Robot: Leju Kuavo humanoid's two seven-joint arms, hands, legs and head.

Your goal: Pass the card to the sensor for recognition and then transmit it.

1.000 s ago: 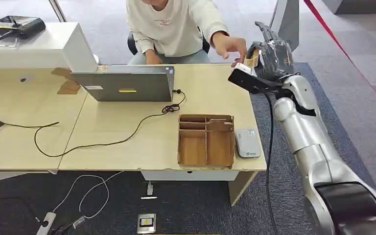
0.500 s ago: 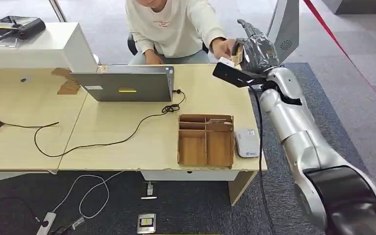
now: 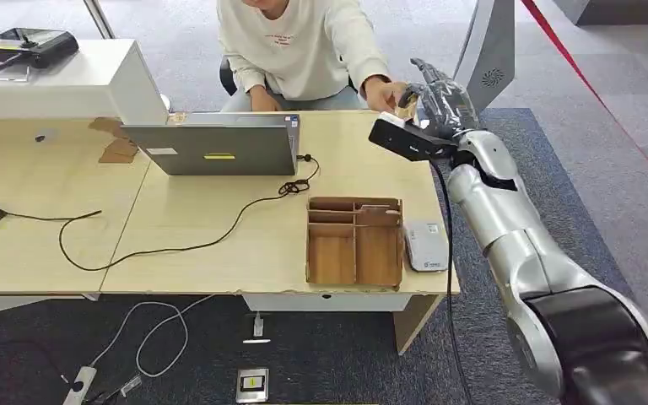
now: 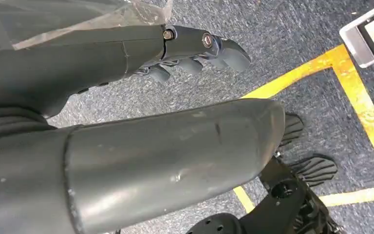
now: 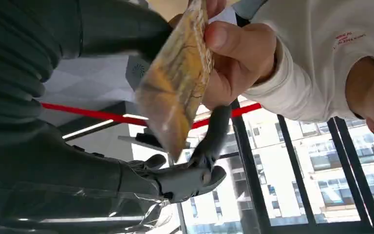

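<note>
My right hand (image 3: 440,99) is raised over the far right corner of the desk (image 3: 219,245), and the card (image 5: 177,80) sits between its thumb and fingers (image 5: 195,175) while the person's hand (image 5: 238,56) pinches the card's other end; in the head view the card (image 3: 404,98) shows as a small tan patch between the two hands. Whether my fingers truly clamp it or it merely rests against them, I cannot tell, as the card hides the contact. Compared with a second ago, the arm has swung left and drawn in from the desk edge, and the person's hand, then reaching above the card, has now closed on it. Since half a second ago the hand has dropped slightly and the fingers look more spread. The sensor (image 3: 426,245) lies flat near the front right edge, just beside the cardboard tray (image 3: 355,242), both where they were. My left hand (image 4: 195,48) hangs over the carpet with fingers loosely extended, holding nothing.
</note>
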